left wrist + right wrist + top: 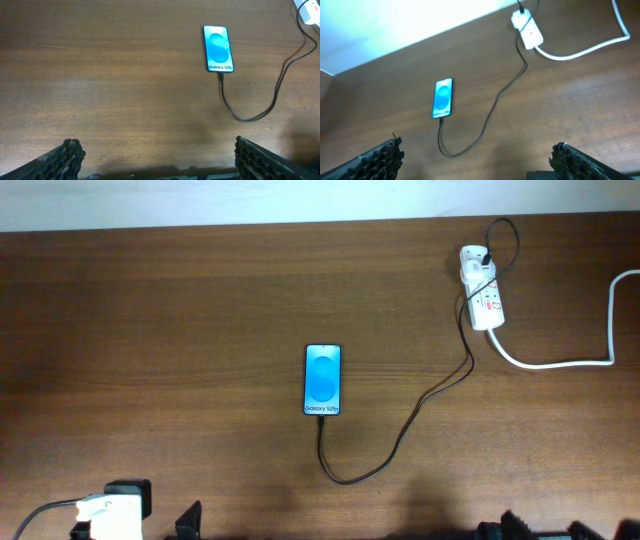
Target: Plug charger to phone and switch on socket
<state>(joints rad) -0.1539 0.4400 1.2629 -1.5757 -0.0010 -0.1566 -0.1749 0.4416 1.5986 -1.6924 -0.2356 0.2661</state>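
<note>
The phone (323,380) lies face up mid-table, its blue screen lit. It also shows in the left wrist view (218,49) and the right wrist view (443,97). The thin black charger cable (400,442) runs from the phone's near short end, loops, and goes up to the white socket (482,287) at the back right, where it is plugged in. The cable tip sits at the phone's port (220,75). My left gripper (155,155) is open and empty near the front edge. My right gripper (477,155) is open and empty, also at the front.
A thick white cord (570,358) leaves the socket and runs off the right edge. The white and black body of my left gripper is at the front left. The table's far edge meets a pale wall (250,200).
</note>
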